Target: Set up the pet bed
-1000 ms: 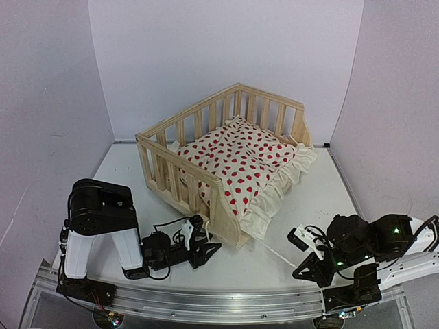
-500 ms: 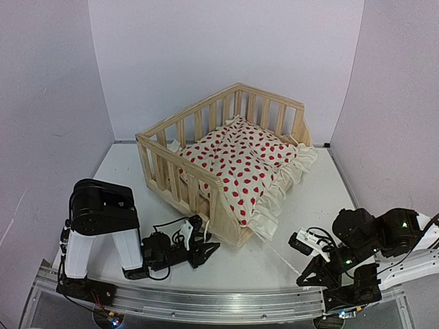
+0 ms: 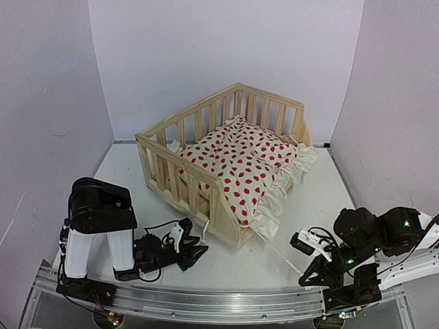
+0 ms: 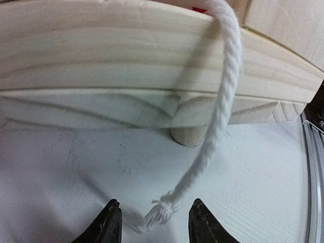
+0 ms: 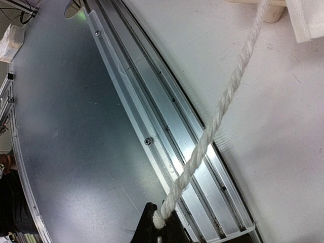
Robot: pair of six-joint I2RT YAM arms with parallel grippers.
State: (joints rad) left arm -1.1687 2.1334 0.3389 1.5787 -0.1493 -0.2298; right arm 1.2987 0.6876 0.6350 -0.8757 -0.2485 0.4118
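Surface [image 3: 123, 171]: white; carries the bed at its middle, with both arm bases at the near edge.
Pet bed [image 3: 171, 175]: pine frame railed on three sides, standing upright with the open side turned toward the right arm.
Cushion [image 3: 240, 161]: red-dotted; lies inside the frame with its ruffle spilling over the open side. Judged roughly seated, strings not yet tied.
Left end effector [image 4: 154, 205]: low, just beside the bed's near corner, about half open and holding nothing. Best closed only once the frayed tip sits squarely between the fingers.
Right end effector [image 5: 159, 230]: fully closed, pinching a string's end. Best drawn gently, since a hard pull would likely drag the cushion out.
Left tie string [image 4: 223, 101]: hangs over the bottom rail, its frayed end on the surface between the open fingers. Fray and gap legible in the left wrist view alone.
Right tie string [image 5: 223, 101]: runs taut from the closed tips toward the ruffle. Grip visible only in the right wrist view; the bed's whole position only from above.
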